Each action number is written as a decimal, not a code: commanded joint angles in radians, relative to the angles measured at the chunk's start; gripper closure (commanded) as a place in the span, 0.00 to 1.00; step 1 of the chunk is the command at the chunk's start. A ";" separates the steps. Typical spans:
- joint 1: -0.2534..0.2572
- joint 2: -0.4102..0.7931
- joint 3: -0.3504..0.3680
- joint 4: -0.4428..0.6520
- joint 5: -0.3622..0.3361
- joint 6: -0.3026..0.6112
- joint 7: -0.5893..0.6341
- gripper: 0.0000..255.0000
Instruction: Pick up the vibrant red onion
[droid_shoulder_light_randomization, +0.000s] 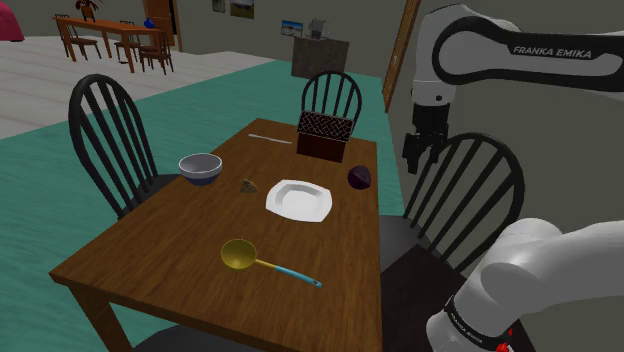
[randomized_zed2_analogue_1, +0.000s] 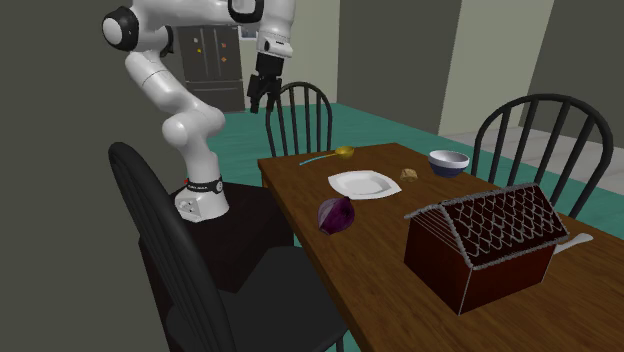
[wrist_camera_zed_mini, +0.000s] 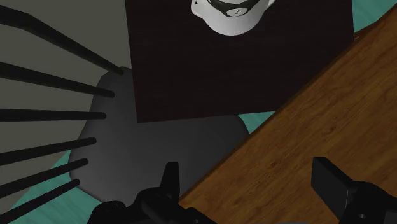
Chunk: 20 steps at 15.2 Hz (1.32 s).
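Above the chair (droid_shoulder_light_randomization: 405, 238) beside the table (droid_shoulder_light_randomization: 180, 250), the gripper (droid_shoulder_light_randomization: 422, 150) hangs empty, fingers spread wide. The onion (droid_shoulder_light_randomization: 359, 177) sits untouched, just right of the plate (droid_shoulder_light_randomization: 298, 198) in the shoulder view; reaching, gripping and lifting remain.

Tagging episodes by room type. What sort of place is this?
Probably a home dining area: a wooden table with dark spindle-back chairs around it, a white plate and a bowl laid on it, and what looks like a fridge in the background.
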 joint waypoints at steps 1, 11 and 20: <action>0.000 0.000 0.000 0.000 0.000 0.000 0.000 0.00; -0.077 0.432 0.052 0.171 -0.014 0.181 0.279 0.00; -0.126 0.816 0.034 0.438 -0.055 0.227 0.498 0.00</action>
